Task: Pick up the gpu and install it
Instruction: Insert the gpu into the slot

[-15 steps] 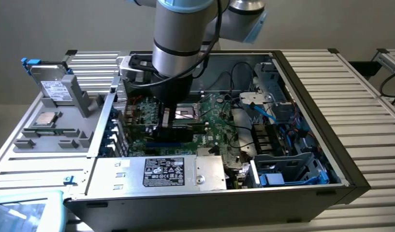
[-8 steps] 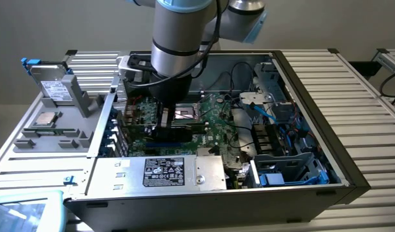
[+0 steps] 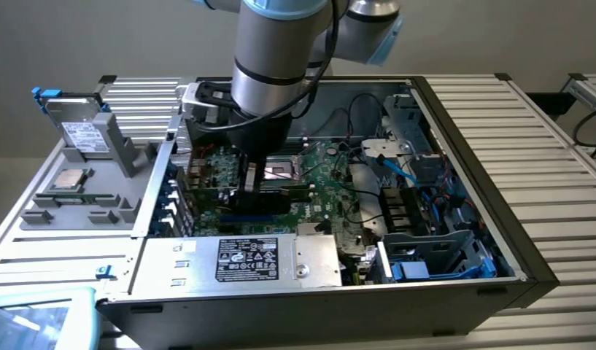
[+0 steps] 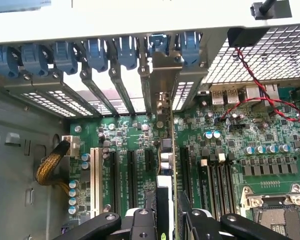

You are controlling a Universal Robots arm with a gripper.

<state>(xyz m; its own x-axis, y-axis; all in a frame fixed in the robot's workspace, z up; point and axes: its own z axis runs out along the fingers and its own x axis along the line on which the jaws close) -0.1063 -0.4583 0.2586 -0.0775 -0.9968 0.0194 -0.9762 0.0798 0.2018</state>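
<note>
- At the exterior view's left, a gray holder tray [image 3: 93,215] is sitting on the slatted bench [image 3: 531,131], carrying an upright hard drive [image 3: 82,135] and a square processor chip [image 3: 69,180].
- Beside the tray, the open computer case [image 3: 278,313] is lying on its side, with a power supply box [image 3: 249,261] running along its near wall (its black label is facing up).
- Around the middle, the arm [image 3: 273,65] is reaching straight down into the case over the large green motherboard [image 3: 322,182], with its wrist pointing downward and a black cable hanging along it.
- The jaws are clamping the gpu [image 4: 166,150], one from each side. The card is standing on edge over the expansion slots, and its far end is reaching the rear wall of the case, beneath the row of blue latches [image 4: 95,52]. I cannot tell whether it is seated in a slot.
- Close obstacles are crowding the card: a white slot [image 4: 94,175] and black slots to one side, a braided yellow cable [image 4: 52,167] beyond them, and the processor socket [image 4: 275,210] and a red-and-black wire [image 4: 260,85] on the other side.
- Toward the exterior view's right, loose black wires and a blue cable [image 3: 405,171] are trailing across the board toward a drive cage [image 3: 443,248].
</note>
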